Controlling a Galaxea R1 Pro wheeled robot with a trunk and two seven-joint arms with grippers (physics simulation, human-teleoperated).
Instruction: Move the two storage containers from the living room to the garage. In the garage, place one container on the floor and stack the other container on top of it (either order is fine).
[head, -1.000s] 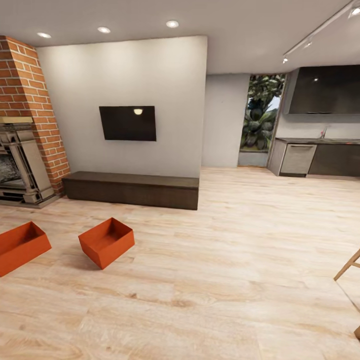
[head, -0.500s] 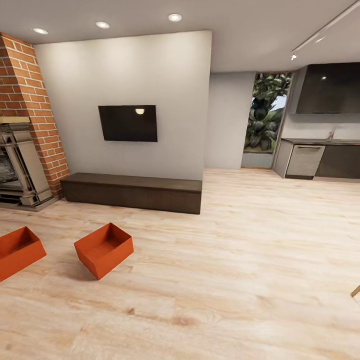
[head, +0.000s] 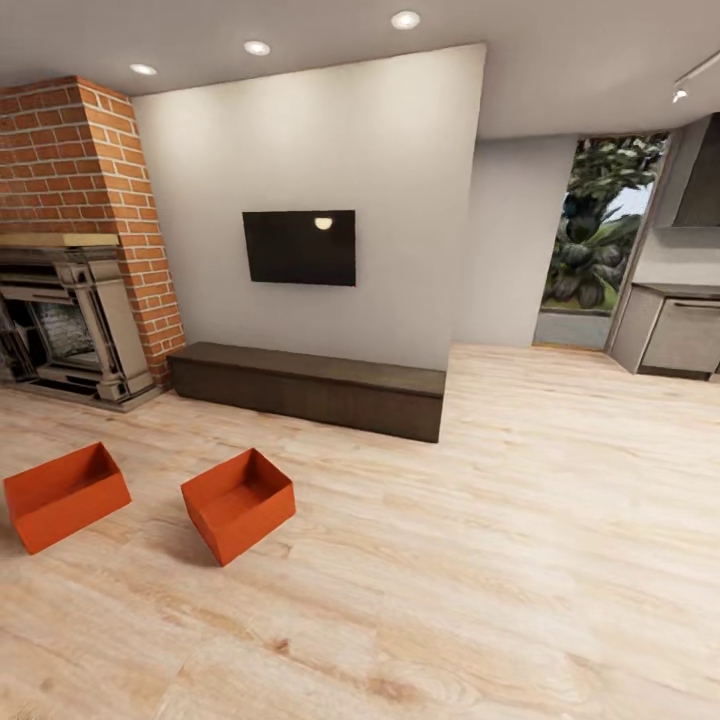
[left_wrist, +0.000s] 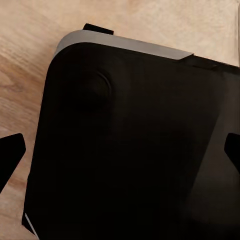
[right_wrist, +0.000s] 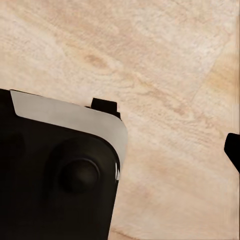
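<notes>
Two storage containers — apart on plank floor.

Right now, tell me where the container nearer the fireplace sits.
In the head view, that storage container sits on the wood plank floor at lower left, in front of the fireplace, apart from the second storage container to its right.

Bright, even render, recessed ceiling spots w/ glare, soft shadows by containers, slight blur, edges stretched

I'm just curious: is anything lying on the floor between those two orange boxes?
No. In the head view, bare wood plank floor separates the left container from the right container.
</notes>
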